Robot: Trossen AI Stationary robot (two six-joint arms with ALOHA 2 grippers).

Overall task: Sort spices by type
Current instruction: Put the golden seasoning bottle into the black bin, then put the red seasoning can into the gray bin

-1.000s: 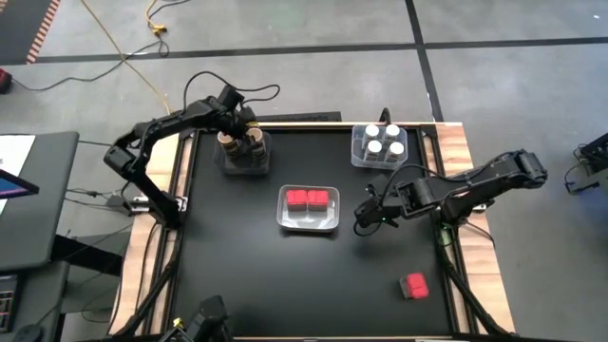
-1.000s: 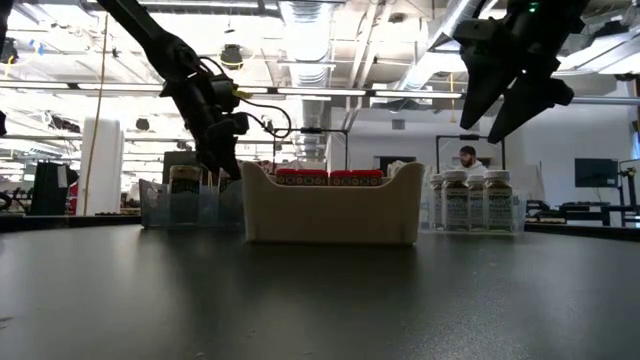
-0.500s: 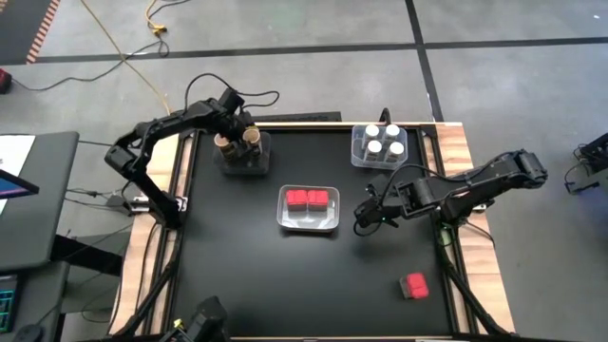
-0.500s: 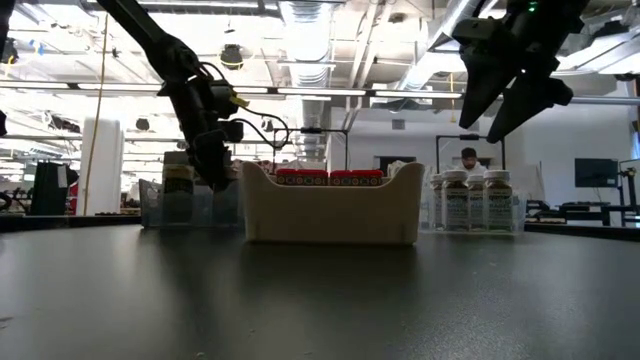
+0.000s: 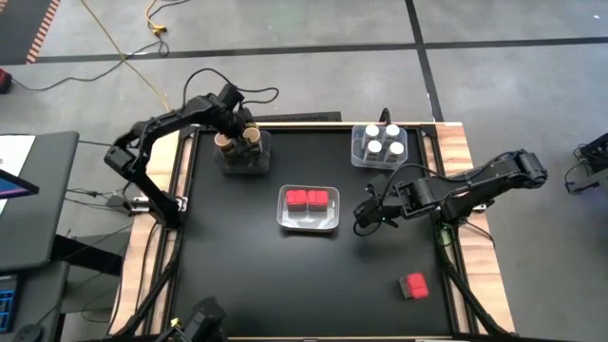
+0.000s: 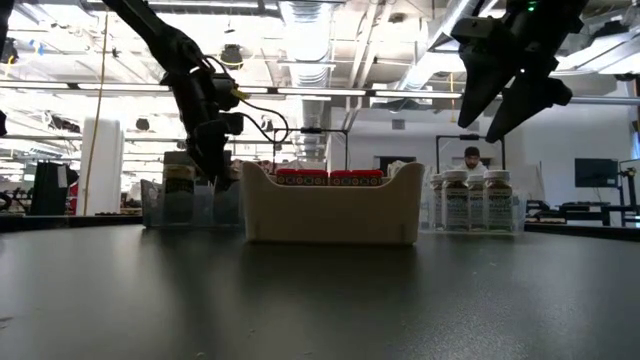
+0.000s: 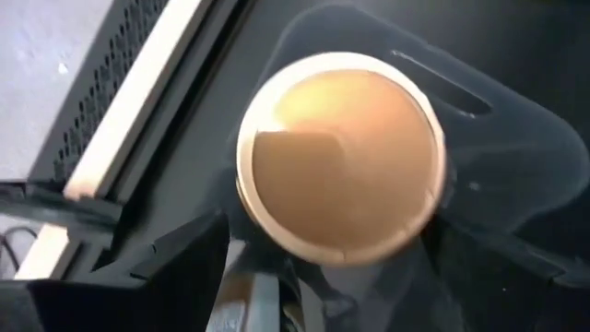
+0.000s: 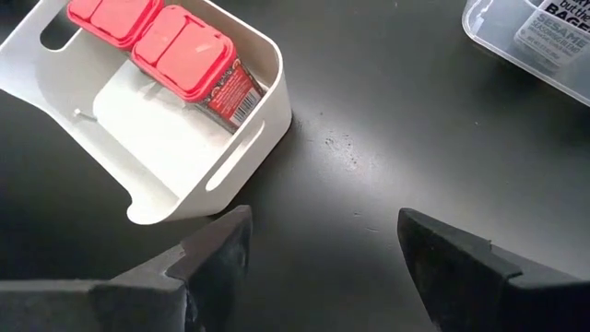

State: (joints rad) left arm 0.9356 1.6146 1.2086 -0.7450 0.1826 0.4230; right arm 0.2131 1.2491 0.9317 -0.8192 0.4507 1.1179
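Observation:
Two brown-topped jars (image 5: 223, 142) (image 5: 251, 136) stand in a clear tray (image 5: 237, 165) at the far left. My left gripper (image 5: 242, 125) hovers open just above the right-hand jar (image 7: 341, 157), its fingers (image 7: 180, 263) on either side of the lid without touching it. Two red blocks (image 5: 308, 199) lie in the white tray (image 5: 285, 224) at the middle. A third red block (image 5: 413, 285) lies on the table, near right. Several white-lidded jars (image 5: 381, 141) stand in a clear tray (image 5: 359, 158) at the far right. My right gripper (image 5: 365, 217) hangs open, right of the white tray.
The black table top has wooden side rails (image 5: 463, 171). Bare table lies in front of the white tray and across the near left. In the low view the white tray (image 6: 330, 212) hides part of the left clear tray. A person (image 6: 467, 157) shows in the room behind.
My left gripper has opened and let go of the right-hand brown-topped jar, which now stands in the clear tray beside the other. The gripper has tipped back a little toward the far edge.

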